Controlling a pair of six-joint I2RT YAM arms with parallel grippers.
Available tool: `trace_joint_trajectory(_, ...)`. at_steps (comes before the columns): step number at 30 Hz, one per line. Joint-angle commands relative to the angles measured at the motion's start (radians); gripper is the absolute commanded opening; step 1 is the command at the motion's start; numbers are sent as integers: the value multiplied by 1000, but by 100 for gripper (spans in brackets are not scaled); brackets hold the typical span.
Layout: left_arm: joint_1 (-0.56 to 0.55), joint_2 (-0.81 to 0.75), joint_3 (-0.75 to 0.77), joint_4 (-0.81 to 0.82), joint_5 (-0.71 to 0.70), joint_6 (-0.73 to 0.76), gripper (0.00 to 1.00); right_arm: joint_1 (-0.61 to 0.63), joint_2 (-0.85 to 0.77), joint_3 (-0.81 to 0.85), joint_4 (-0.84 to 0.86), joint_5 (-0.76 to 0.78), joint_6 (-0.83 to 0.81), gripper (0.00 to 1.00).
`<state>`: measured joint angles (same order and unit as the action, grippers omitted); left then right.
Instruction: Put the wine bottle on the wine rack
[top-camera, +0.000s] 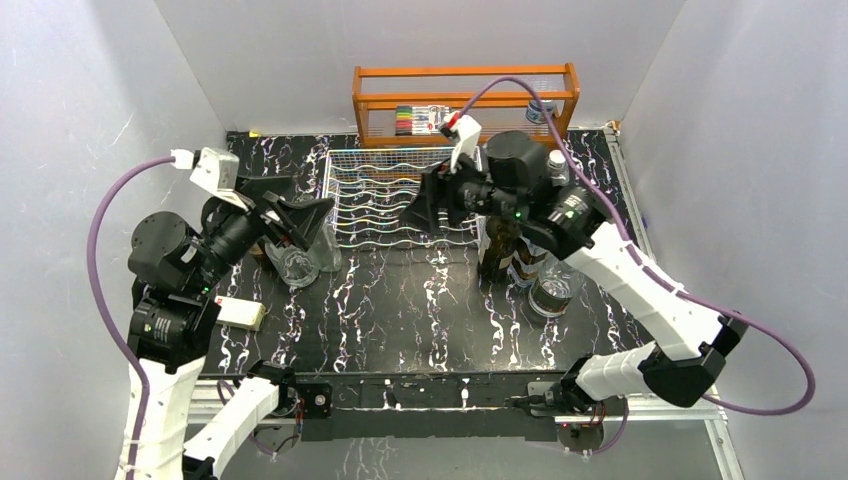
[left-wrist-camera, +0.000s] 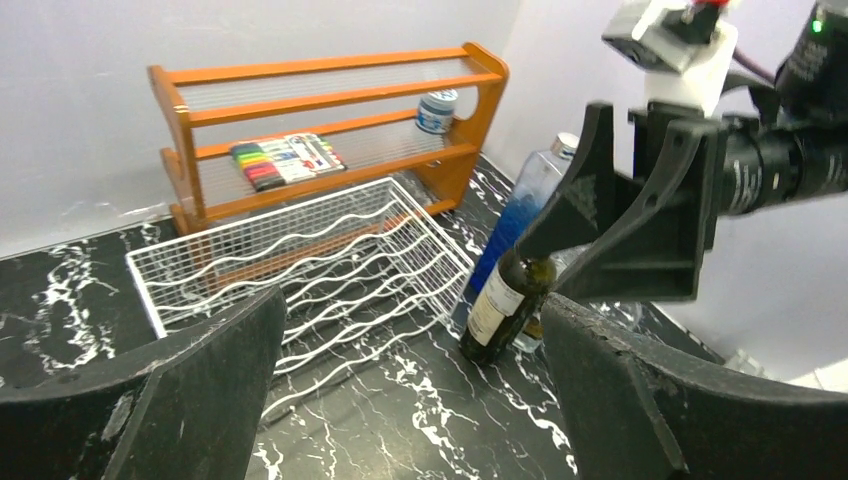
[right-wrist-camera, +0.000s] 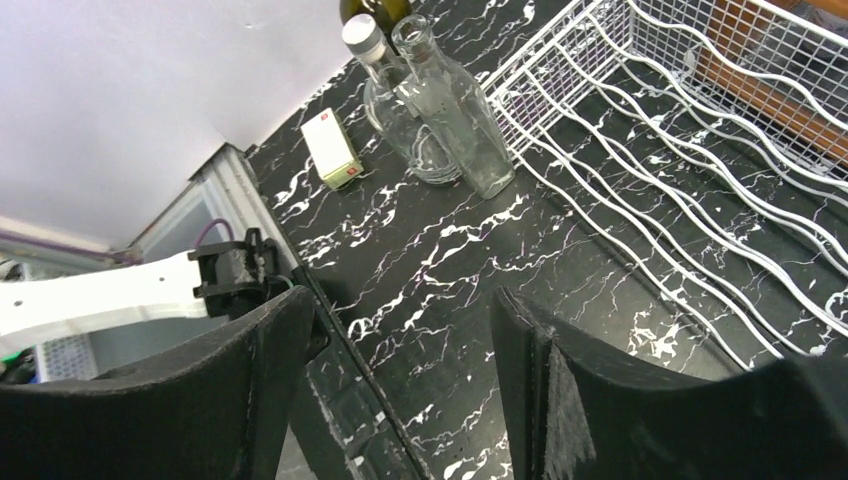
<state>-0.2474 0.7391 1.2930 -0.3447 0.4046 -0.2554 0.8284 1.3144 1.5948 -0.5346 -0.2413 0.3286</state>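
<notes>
The fingers of the right gripper (right-wrist-camera: 400, 300) are parted by a moderate gap and nothing is held between them; only the black marbled table (right-wrist-camera: 450, 260) is seen through the gap. In the left wrist view this gripper is seen hiding the neck of the wine bottle (left-wrist-camera: 503, 305), though it is held above the rack, to the left of the bottle. The fingers of the left gripper (left-wrist-camera: 415, 320) are spread wide and nothing is gripped; they are pointed across the table toward the right arm. The wine bottle, dark with a pale label, is stood on the table just beside the right front corner of the wine rack (left-wrist-camera: 320, 255), not in it. A plastic bottle (left-wrist-camera: 520, 215) holding blue liquid is placed just behind it. The white wire rack is set at the back middle of the table with its wavy rows facing up, directly in front of an orange wooden shelf (left-wrist-camera: 478, 120) that is placed against the back wall. On the shelf 1 pack of coloured markers (left-wrist-camera: 285, 160) is laid flat and 1 small jar (left-wrist-camera: 436, 110) is stood near the right end. By the rack's left front corner 2 clear glass bottles (right-wrist-camera: 455, 120) are stood close together, and 1 small white box (right-wrist-camera: 332, 148) is laid near them, toward the table's near edge.
</notes>
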Motion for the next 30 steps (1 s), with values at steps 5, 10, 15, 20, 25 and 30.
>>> trace_joint_trajectory(5, 5, -28, 69, -78, -167, 27, 98, 222, 72, -8, 108, 446, -66, 79)
trace_joint_trajectory(10, 5, -41, 67, -85, -206, 42, 98, 283, 151, -43, 176, 484, -43, 81)
trace_joint_trajectory(15, 6, -57, 69, -112, -320, 53, 98, 344, 297, 3, 254, 535, -16, 81)
trace_joint_trajectory(20, 3, -60, 98, -156, -564, 29, 98, 348, 418, 50, 405, 571, 59, 81)
trace_joint_trajectory(25, -12, -64, 113, -196, -797, 16, 98, 348, 552, 158, 516, 628, 55, 81)
trace_joint_trajectory(30, -21, -70, 110, -201, -815, 23, 98, 348, 644, 258, 525, 691, 35, 81)
